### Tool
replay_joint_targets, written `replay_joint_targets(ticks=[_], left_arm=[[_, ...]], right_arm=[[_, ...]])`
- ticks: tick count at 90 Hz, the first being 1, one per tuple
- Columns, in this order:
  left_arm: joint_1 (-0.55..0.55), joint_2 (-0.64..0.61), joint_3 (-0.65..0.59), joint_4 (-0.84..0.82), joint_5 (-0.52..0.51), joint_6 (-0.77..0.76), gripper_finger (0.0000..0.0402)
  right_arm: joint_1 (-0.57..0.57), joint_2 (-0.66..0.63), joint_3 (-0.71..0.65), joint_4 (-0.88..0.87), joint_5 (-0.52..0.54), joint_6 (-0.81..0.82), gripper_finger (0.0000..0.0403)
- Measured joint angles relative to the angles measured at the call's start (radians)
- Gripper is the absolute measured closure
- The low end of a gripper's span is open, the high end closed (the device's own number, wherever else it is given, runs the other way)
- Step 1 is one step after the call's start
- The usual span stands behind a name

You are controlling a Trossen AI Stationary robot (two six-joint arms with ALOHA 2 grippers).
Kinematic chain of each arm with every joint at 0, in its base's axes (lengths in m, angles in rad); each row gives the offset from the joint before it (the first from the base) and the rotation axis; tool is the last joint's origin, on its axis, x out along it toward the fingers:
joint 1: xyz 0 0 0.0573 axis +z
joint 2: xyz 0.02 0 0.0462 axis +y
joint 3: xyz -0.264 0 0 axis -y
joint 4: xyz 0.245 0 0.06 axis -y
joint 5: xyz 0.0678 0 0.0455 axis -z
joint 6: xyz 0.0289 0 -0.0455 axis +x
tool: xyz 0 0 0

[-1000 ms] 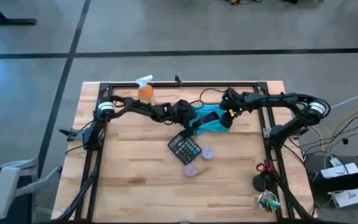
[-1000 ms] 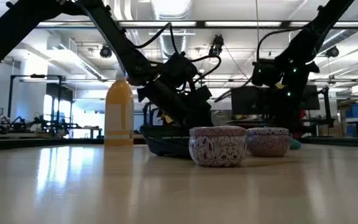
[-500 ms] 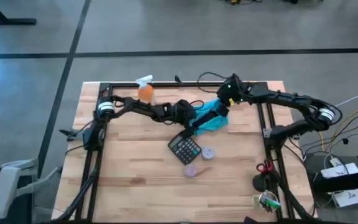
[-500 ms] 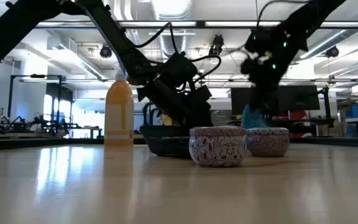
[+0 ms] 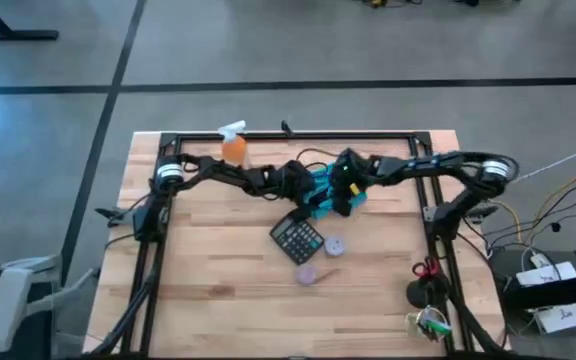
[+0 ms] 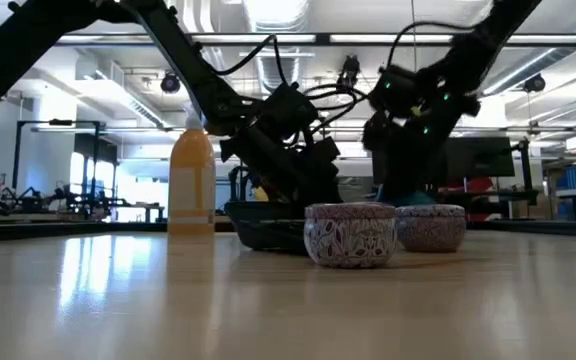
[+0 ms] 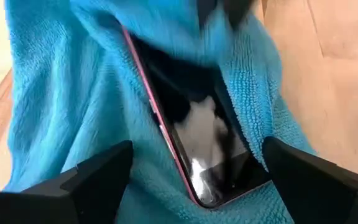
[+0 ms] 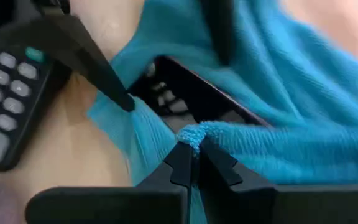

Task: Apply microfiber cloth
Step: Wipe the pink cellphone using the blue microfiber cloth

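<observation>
clearly the wiping step is in hand: the right hand is pinched shut on a fold of the cloth, dragging it over the phone just ahead. the left hand, fingers apart, straddles phone and cloth. next, i judge, draw the fold across the screen without shoving the phone. one cloth, one phone, one calculator, two tins, one bottle.

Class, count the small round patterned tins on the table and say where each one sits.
2. One tin lies just right of the calculator; the other tin sits below it, nearer the table's front edge. None seems hidden, though the cloth covers some surface.
</observation>
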Motion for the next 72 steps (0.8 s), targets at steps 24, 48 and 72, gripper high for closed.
replay_joint_targets(ticks=[24, 48, 72], left_arm=[[0.000, -0.011, -0.003, -0.026, 0.001, 0.008, 0.0054], [0.000, -0.012, -0.001, -0.039, -0.002, 0.005, 0.0054], [-0.003, -0.012, -0.001, -0.039, -0.005, 0.000, 0.0054]], right_arm=[[-0.012, 0.117, -0.010, 0.227, -0.093, -0.001, 0.0403], [-0.101, 0.100, -0.147, 0.438, -0.116, 0.065, 0.0403], [-0.115, 0.097, -0.307, 0.708, -0.041, 0.171, 0.0403]])
